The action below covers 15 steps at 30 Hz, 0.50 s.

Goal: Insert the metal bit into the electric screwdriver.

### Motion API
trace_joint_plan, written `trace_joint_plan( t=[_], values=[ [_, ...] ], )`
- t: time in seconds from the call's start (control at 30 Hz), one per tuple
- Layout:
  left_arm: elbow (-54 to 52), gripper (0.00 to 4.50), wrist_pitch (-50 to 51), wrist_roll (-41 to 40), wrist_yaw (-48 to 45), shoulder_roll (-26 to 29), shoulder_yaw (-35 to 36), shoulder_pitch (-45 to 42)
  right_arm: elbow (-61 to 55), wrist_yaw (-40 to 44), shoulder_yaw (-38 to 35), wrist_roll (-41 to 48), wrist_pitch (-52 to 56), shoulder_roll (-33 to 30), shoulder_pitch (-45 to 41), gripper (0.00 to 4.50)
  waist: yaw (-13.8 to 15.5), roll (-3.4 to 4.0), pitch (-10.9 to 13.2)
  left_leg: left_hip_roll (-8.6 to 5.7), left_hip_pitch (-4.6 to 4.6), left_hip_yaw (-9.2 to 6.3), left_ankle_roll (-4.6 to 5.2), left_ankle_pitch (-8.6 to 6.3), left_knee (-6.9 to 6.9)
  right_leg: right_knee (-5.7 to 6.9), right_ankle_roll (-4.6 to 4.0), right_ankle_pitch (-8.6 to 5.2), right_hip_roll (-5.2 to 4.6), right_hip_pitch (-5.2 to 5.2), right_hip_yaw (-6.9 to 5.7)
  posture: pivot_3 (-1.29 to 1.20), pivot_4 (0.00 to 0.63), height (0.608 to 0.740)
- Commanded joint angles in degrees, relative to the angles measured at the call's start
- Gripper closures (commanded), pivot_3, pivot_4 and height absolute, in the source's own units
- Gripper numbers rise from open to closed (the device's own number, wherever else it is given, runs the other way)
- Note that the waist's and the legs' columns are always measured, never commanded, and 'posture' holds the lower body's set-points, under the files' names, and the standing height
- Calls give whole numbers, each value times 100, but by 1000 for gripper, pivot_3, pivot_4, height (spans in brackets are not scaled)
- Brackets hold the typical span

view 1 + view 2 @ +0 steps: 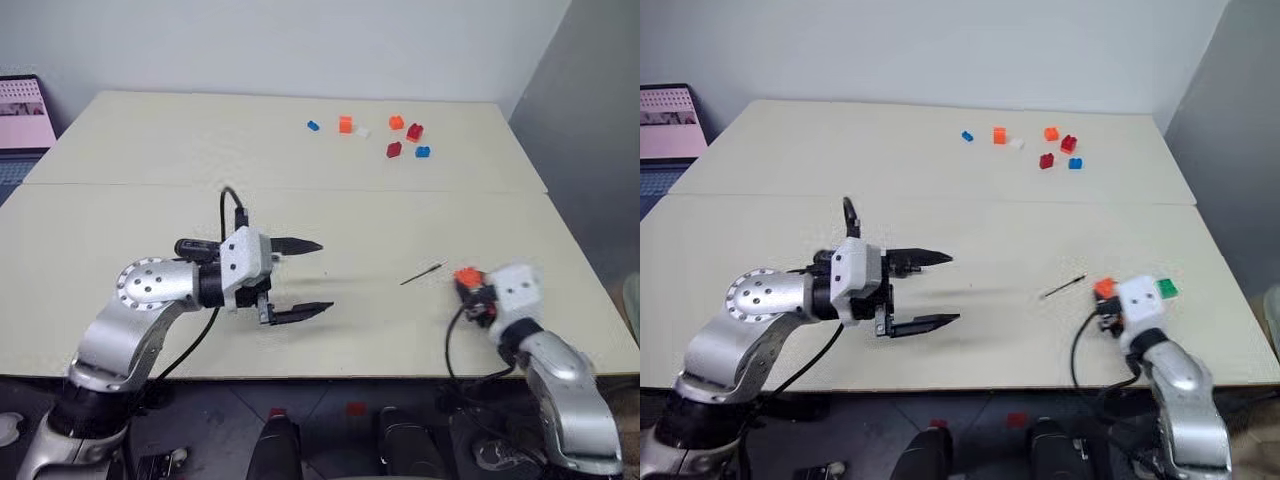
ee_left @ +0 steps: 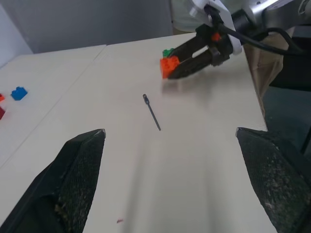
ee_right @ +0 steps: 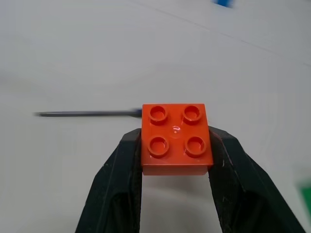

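Observation:
The metal bit point(image 1: 422, 273), a thin dark rod, lies flat on the cream table point(image 1: 150, 220) right of centre. My left gripper point(image 1: 325, 276) hovers over the table's middle, pointing right toward the bit with its jaws wide open and nothing between them. At the table's right front my right gripper point(image 1: 466, 285) is shut on an orange toy brick point(image 3: 176, 138), studs up, with the bit point(image 3: 87, 114) lying just beyond the brick. The electric screwdriver lies behind my left wrist, partly hidden by it.
Several small red, orange, blue and white bricks point(image 1: 390, 135) are scattered at the far side of the table. A green brick point(image 1: 1167, 289) lies beside my right gripper near the table's right edge. A screen point(image 1: 25, 110) stands off the far left corner.

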Motion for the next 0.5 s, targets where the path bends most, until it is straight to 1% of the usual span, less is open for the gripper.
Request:
trace_joint_plan(
  t=[0.03, 0.27, 0.37, 0.43, 0.47, 0.5],
  values=[
    [111, 0, -209, 45, -201, -210, -283, -337, 41, -304, -686, 375, 360, 21, -106, 3029, -11, 1, 0, 0, 3, 1, 0, 0, 1, -3, -4, 3, -1, 6, 0, 0, 150, 740],
    [182, 0, -209, -36, -406, -565, -605, -639, 693, -521, -908, 652, 597, -95, -448, 3029, -12, 6, 2, 0, 24, 0, 2, 1, 5, -8, -4, 3, -1, 32, 2, 0, 150, 740],
    [234, 0, -261, 41, -420, -699, -681, -694, 856, -731, -1048, 815, 743, 10, -608, 3029, -9, 8, 1, -1, 24, -1, 3, 1, 5, -8, -4, 3, -1, 34, 2, 0, 150, 740],
    [270, 0, -281, 59, -399, -765, -684, -710, 889, -856, -1126, 927, 799, 88, -666, 2317, -7, 8, 2, -1, 24, -1, 3, 1, 5, -9, -4, 3, -1, 35, 2, 0, 150, 740],
    [281, 0, -289, 58, -405, -773, -673, -706, 877, -870, -1115, 957, 798, 94, -663, 2160, -8, 8, 2, -1, 23, -2, 3, 1, 5, -10, -3, 3, -1, 36, 2, 0, 150, 740],
    [297, 0, -294, 67, -399, -787, -675, -710, 860, -889, -1124, 1003, 807, 97, -668, 1849, -13, 8, 2, -1, 24, -2, 3, 1, 5, -9, -3, 3, -1, 36, 2, 0, 150, 740]
  ],
)
